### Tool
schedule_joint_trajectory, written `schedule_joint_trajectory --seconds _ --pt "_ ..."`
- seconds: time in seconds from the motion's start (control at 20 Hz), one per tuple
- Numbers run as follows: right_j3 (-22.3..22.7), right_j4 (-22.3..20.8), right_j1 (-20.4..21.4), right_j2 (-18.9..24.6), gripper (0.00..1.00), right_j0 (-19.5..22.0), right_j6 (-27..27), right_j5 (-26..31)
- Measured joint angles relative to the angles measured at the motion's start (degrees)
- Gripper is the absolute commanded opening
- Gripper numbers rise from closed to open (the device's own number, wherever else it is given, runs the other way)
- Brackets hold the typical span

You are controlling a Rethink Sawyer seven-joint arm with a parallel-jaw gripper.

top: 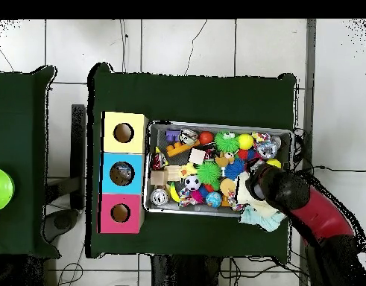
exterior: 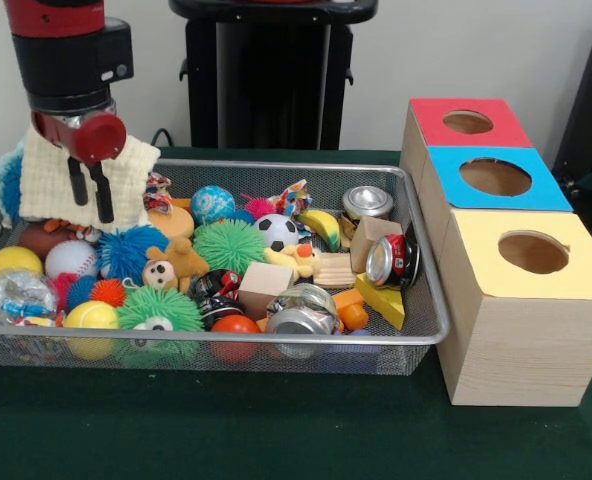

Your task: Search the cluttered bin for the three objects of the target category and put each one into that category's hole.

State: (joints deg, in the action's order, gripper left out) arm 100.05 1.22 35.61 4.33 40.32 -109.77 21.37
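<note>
At the left of the front view, the gripper [exterior: 91, 203] is seen hanging over the far left corner of the mesh bin [exterior: 421, 265], its two black fingers spread fully open with nothing pinched between them; a cream knitted cloth [exterior: 44, 180] lies draped just behind them and is not held. Which category is wanted cannot be read from the scene, but the search is judged to be already under way. Below the fingers a white baseball [exterior: 71, 258] and a blue spiky ball [exterior: 128, 250] are packed close, with a yellow ball [exterior: 14, 261] near the rim. Toward the middle a green spiky ball [exterior: 228, 245], a soccer ball [exterior: 275, 231] and a wooden block [exterior: 266, 279] are crowded against one another. Further right, crushed cans [exterior: 366, 203] and a yellow wedge [exterior: 381, 300] are found by the bin's right wall. Beside the bin the box is set with a red hole [exterior: 467, 122], a blue hole [exterior: 495, 177] and a yellow hole [exterior: 533, 252]. For a clean pick the fingers should be kept spread during descent, an item lying on top and free of neighbours should be chosen, and the cloth should be avoided so that it is not dragged along
</note>
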Motion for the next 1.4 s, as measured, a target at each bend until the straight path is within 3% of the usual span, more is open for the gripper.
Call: schedule_joint_trajectory --seconds 0.35,0.7,1.0,1.4 --pt "-0.2 4.2 2.0 -3.3 1.0 -2.6 0.0 0.1" --pt "-4.2 5.8 2.4 -8.7 1.0 -6.7 0.0 1.7" --pt "-6.9 7.6 2.5 -10.3 1.0 -6.9 0.0 2.2" --pt "-5.4 10.0 6.1 -11.1 1.0 -5.9 0.0 2.3"
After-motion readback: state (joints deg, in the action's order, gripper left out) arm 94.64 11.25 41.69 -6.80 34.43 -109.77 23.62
